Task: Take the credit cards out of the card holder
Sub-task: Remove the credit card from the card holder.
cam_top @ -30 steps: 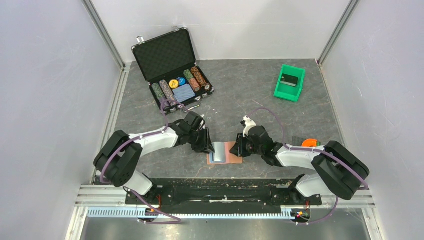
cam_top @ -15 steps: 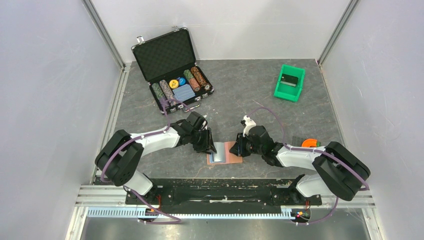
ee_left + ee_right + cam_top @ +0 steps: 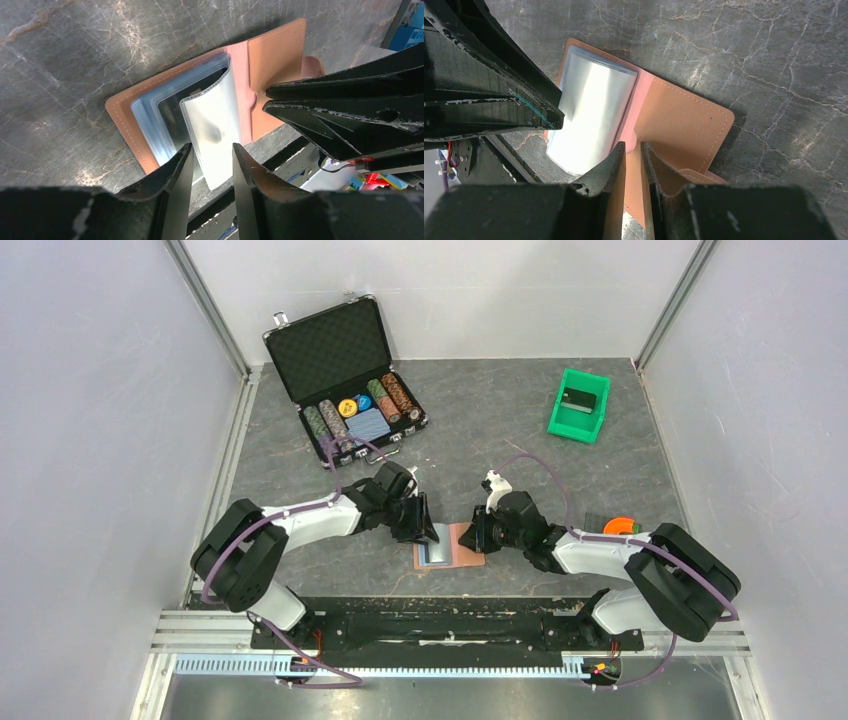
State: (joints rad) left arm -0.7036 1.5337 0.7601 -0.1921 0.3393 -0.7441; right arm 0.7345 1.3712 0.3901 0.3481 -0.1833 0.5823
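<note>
Card holder [image 3: 466, 550] lies open and flat at the middle of the near edge of the desk [image 3: 520, 430], its clear pockets facing up. Right gripper [image 3: 632, 146] is slightly open at the brown right flap beside the fold. Left gripper [image 3: 210, 149] hangs over the left half with its jaws narrowly parted. A curled clear sleeve [image 3: 215, 125] reaches into the gap, but I cannot tell whether they pinch it. One dark credit card [image 3: 172, 112] shows inside a pocket beneath.

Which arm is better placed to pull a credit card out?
Probably left: the left hand, open, straddles the clear sleeve beside a credit card; the right hand is at the card holder's brown cover.
</note>
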